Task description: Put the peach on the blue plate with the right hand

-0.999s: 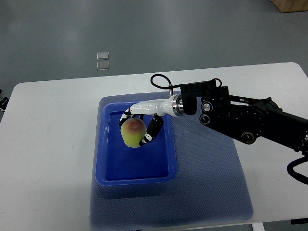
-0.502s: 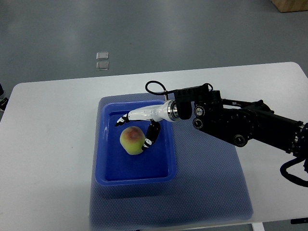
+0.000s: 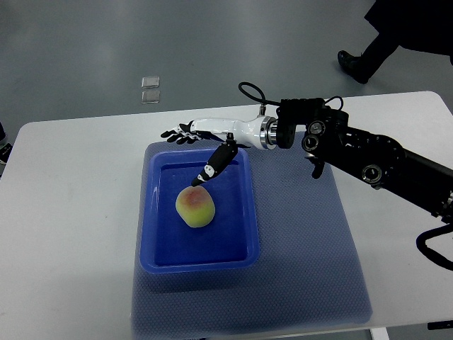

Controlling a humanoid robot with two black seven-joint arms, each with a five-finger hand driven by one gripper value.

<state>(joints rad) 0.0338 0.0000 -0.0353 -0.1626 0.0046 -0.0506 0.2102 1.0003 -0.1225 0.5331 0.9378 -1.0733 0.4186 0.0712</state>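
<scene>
- Blue mesh mat (image 3: 304,276) nearest, spread over the white table (image 3: 64,212).
- Blue plate (image 3: 244,234), a deep rectangular tray, sits on the mat's left part.
- Peach (image 3: 195,207) rests inside the plate, left of centre, nothing gripping it.
- Right hand (image 3: 202,142) above the plate's far rim, fingers spread, empty; thumb tip just beyond the peach.
- Far floor: two small clear squares (image 3: 151,89); a person's leg and shoe (image 3: 354,65) top right.

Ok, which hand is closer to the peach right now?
The right hand. It is open above the far rim of the blue plate, its thumb tip just beyond the peach, apart from it. The left hand is out of view.
</scene>
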